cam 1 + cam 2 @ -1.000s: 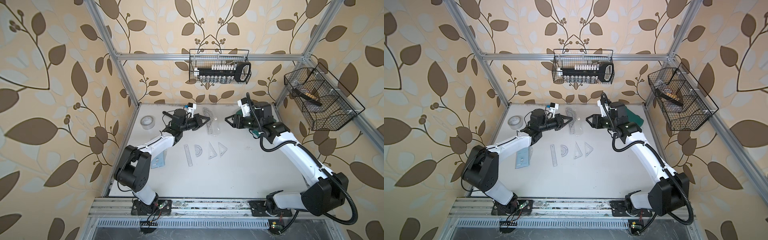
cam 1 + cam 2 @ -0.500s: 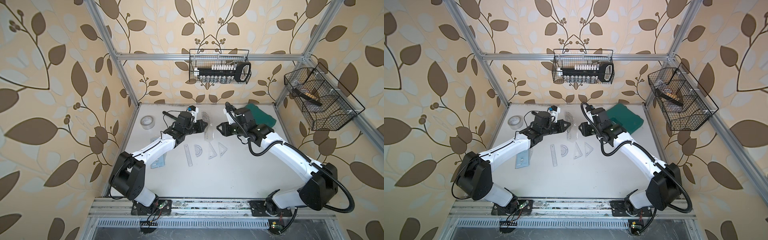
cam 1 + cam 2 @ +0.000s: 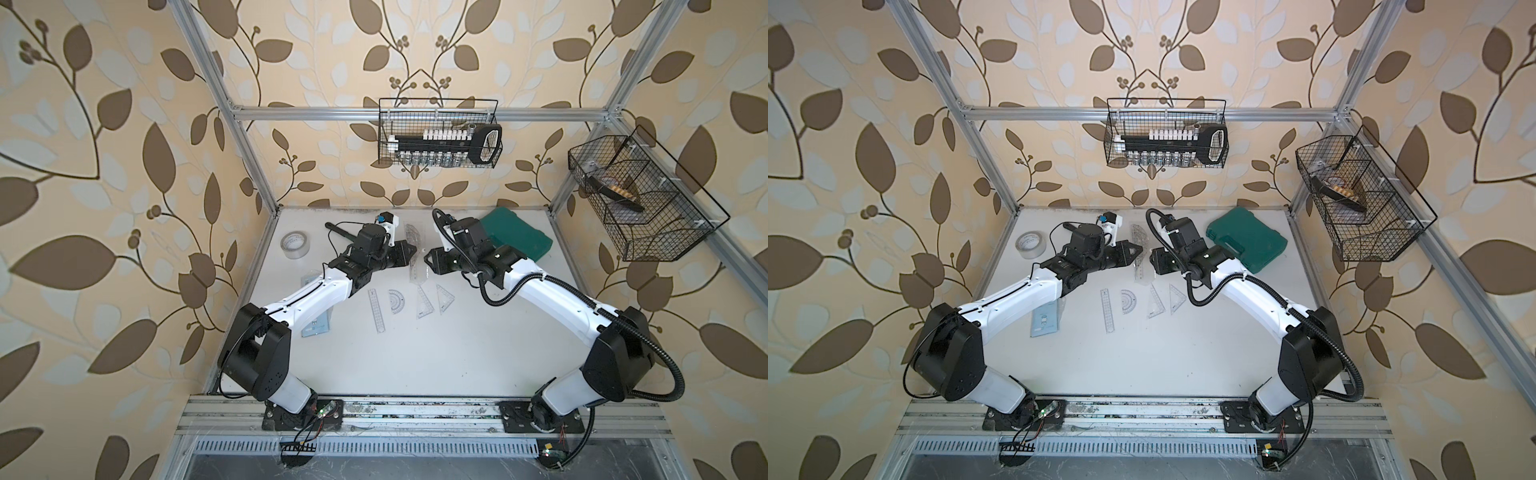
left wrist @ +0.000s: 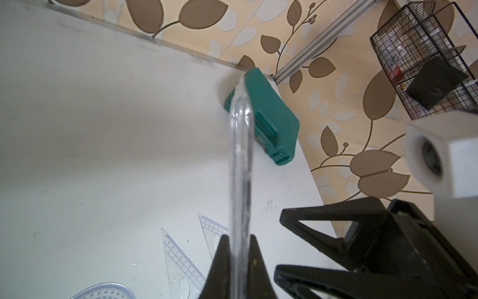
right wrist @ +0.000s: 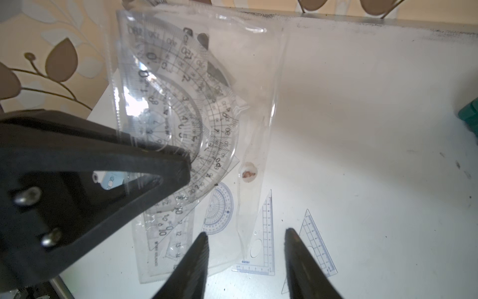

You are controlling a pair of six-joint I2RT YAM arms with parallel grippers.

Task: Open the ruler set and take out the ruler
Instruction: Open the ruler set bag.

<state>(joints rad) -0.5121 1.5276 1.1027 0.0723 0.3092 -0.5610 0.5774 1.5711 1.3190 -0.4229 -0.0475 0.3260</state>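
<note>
**Top views:** In both top views, the left gripper (image 3: 409, 254) and right gripper (image 3: 428, 259) face each other tip to tip at the 12 o'clock side of the white table (image 3: 415, 365). The ruler set (image 3: 417, 269), a clear pouch, is between them, raised on edge and pinched in the left gripper's closed jaws. A loose ruler (image 3: 377, 309), a loose protractor (image 3: 397, 301) and two set squares (image 3: 424, 302) lie in a row at the table's centre, at the pouch's 6 o'clock. A green case (image 3: 519, 239) sits at 2 o'clock and a tape roll (image 3: 296, 246) at 10 o'clock.

**Left wrist:** The pouch appears edge-on as a thin clear blade rising from between the left gripper's two black fingers (image 4: 219, 264), which are pressed tight against it. The right gripper's two fingers stand spread just beside the pouch, clear of the plastic. The green case lies beyond.

**Right wrist:** The right gripper's fingertips (image 5: 201, 248) are partly open and grip nothing. The pouch's near corner shows in the gap between them, but whether it touches either cannot be told. One left-gripper finger clamps the pouch's side. A packed protractor (image 5: 181, 124) and a packed ruler (image 5: 168, 233) show through the plastic.
</note>
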